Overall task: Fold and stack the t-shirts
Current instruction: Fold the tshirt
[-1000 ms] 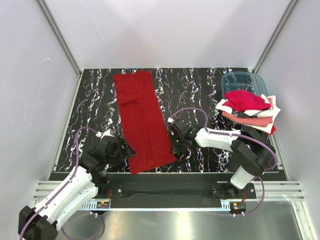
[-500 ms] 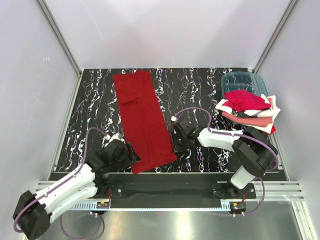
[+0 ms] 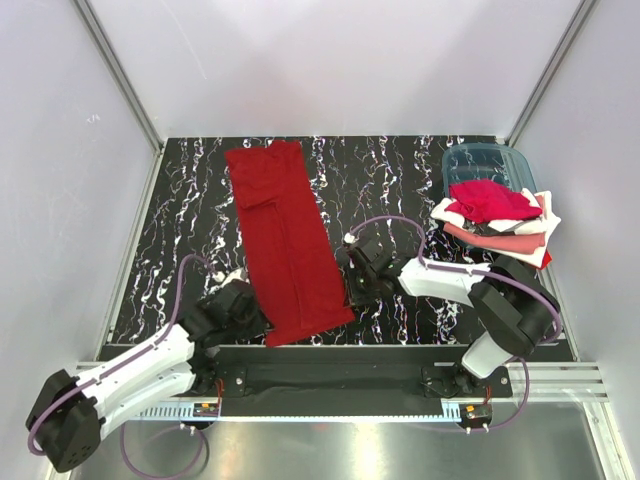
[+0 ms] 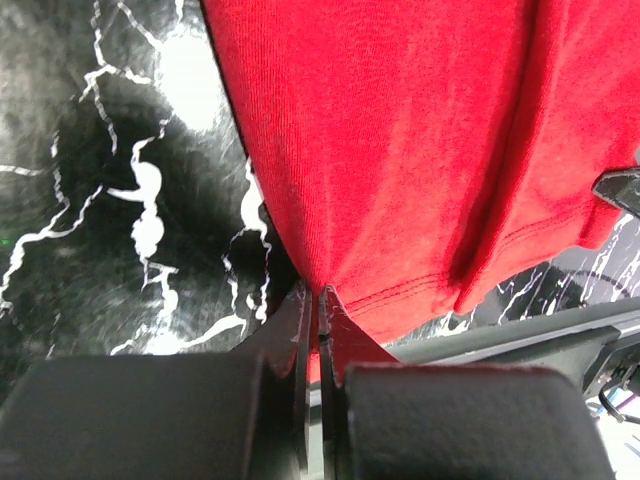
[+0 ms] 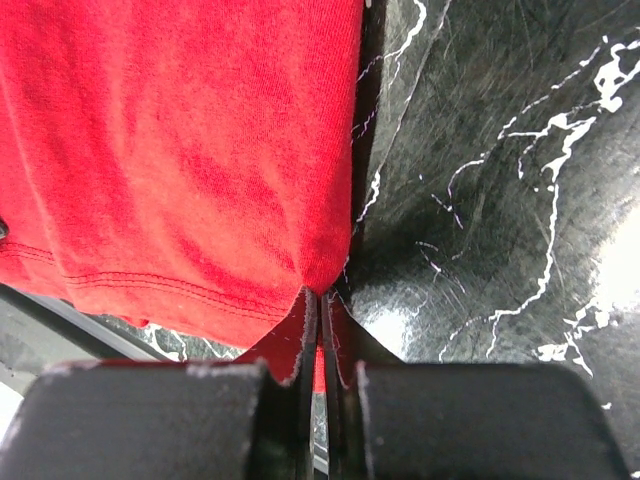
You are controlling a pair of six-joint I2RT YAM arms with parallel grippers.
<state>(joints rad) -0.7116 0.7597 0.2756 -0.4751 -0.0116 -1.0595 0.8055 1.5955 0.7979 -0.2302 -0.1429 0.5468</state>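
Pinching deep red t-shirt (image 3: 288, 240) hem corners: left gripper (image 4: 318, 296), right gripper (image 5: 322, 298) (both clamped on cloth). Limp, light; likely to sag.

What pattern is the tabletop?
The table is black with white marble-like veins; it shows best in the top external view.

On table (image 3: 390, 190), L of centre: long shirt (image 3: 288, 240) laid flat, running far to near, slightly slanted. L gripper (image 3: 255, 315) at its near-L corner, R gripper (image 3: 352, 292) at its near-R edge. Bin (image 3: 480, 160) at far R. Pile of shirts (image 3: 495, 215) just in front, overlapping bin's near rim.
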